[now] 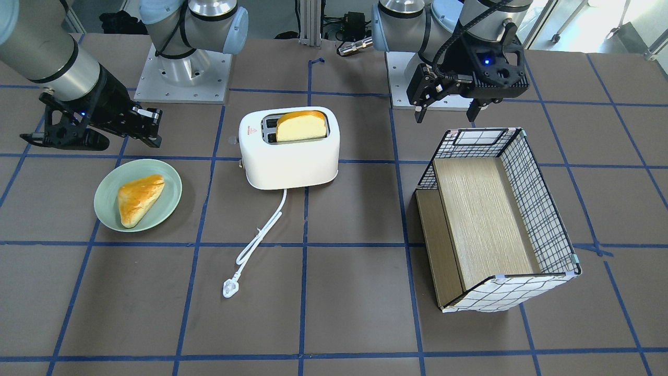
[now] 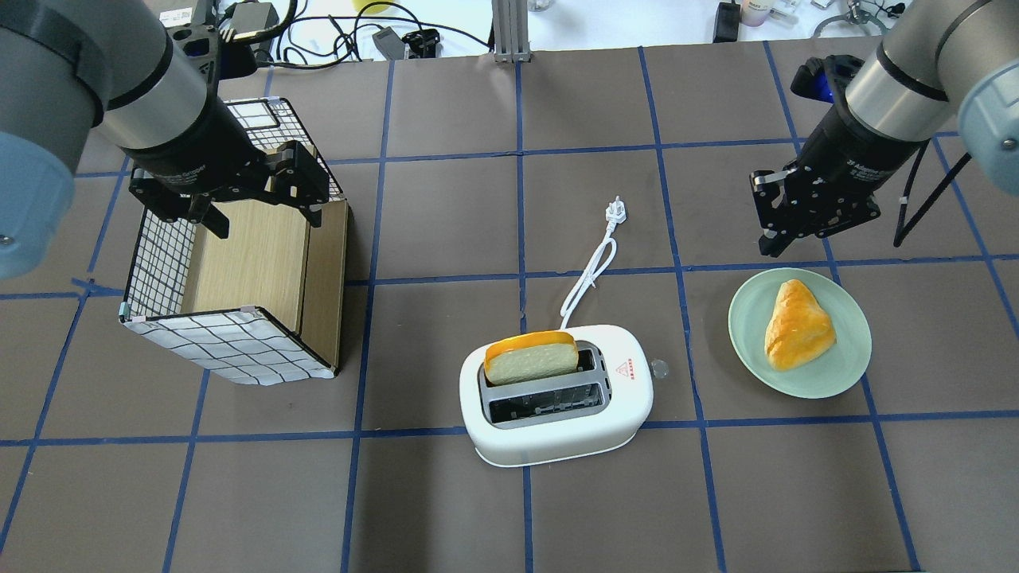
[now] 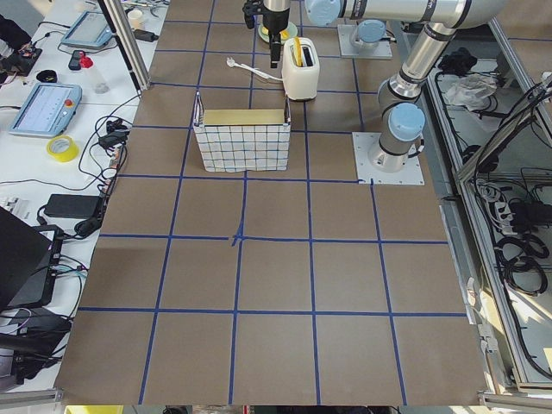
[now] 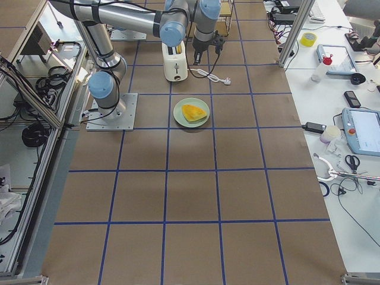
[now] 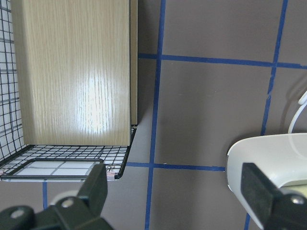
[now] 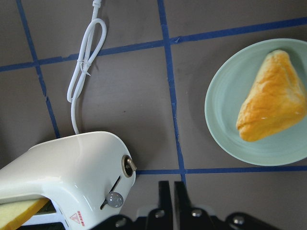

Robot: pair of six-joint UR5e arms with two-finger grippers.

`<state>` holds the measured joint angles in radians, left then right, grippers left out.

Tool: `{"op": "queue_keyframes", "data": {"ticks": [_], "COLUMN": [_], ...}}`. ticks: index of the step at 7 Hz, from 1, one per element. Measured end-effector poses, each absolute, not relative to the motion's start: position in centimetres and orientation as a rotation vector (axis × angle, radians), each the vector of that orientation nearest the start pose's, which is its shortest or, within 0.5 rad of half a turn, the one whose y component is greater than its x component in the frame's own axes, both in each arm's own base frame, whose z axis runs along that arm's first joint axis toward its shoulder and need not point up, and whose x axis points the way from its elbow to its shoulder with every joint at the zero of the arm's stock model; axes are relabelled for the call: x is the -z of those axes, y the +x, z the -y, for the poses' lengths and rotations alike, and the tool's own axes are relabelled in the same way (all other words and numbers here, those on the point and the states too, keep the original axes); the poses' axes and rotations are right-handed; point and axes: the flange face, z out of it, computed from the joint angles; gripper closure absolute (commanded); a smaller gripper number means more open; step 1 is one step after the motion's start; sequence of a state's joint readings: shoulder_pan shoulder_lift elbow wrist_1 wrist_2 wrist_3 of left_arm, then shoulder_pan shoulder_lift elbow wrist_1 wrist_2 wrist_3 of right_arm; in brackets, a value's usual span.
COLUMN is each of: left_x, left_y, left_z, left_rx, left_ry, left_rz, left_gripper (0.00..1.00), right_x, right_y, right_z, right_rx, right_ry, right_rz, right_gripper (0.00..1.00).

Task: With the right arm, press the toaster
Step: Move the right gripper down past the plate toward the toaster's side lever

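Note:
The white toaster (image 1: 289, 156) stands mid-table with a bread slice (image 1: 301, 125) sticking up from one slot. It also shows in the overhead view (image 2: 557, 430) and the right wrist view (image 6: 72, 163). Its end lever knob (image 6: 114, 199) is at the end facing the plate. My right gripper (image 2: 769, 243) is shut and empty. It hovers near the plate, apart from the toaster, and its fingers (image 6: 165, 194) are pressed together. My left gripper (image 2: 263, 221) is open and empty above the checkered box.
A green plate (image 2: 852, 350) with a golden pastry (image 2: 796, 326) lies out beyond the toaster's lever end. The toaster's white cord (image 2: 593, 267) and plug trail across the table. The checkered box (image 2: 223, 342) with a wooden inside lies on its side at the left.

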<state>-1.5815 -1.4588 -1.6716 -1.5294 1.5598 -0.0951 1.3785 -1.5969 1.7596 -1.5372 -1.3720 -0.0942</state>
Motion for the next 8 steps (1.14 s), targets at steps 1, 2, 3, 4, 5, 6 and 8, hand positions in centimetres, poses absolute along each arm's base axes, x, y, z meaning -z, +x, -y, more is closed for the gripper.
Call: {"op": "queue_keyframes", "data": {"ticks": [1, 2, 3, 4, 5, 6, 8], "left_x": [-49.5, -49.5, -49.5, -49.5, -49.5, -49.5, -49.5], "left_y": [-13.9, -13.9, -13.9, -13.9, -13.9, -13.9, -13.9], "left_z": [44.8, 44.8, 44.8, 44.8, 44.8, 44.8, 44.8], "left_rx": [0.082, 0.082, 0.082, 0.082, 0.083, 0.083, 0.082], "left_ry": [-0.133, -0.133, -0.133, -0.133, -0.133, -0.133, -0.133], "left_rz": [-3.152, -3.152, -3.152, -3.152, -3.152, -3.152, -3.151], "left_gripper": [0.00, 0.00, 0.00, 0.00, 0.00, 0.00, 0.00], "right_x": [-39.5, -38.2, -37.1, -35.8, -34.1, -32.2, -29.7], "right_y": [6.4, 6.6, 6.9, 7.0, 6.6, 6.0, 5.8], "right_z": [47.1, 46.6, 46.1, 45.7, 45.1, 44.2, 43.0], "right_rx": [-0.273, -0.307, -0.331, -0.344, -0.356, -0.363, -0.353], "right_ry": [0.155, 0.147, 0.155, 0.165, 0.163, 0.159, 0.174], "right_rz": [-2.871, -2.843, -2.793, -2.721, -2.644, -2.565, -2.431], "right_gripper": [1.00, 1.00, 1.00, 1.00, 1.00, 1.00, 1.00]}}
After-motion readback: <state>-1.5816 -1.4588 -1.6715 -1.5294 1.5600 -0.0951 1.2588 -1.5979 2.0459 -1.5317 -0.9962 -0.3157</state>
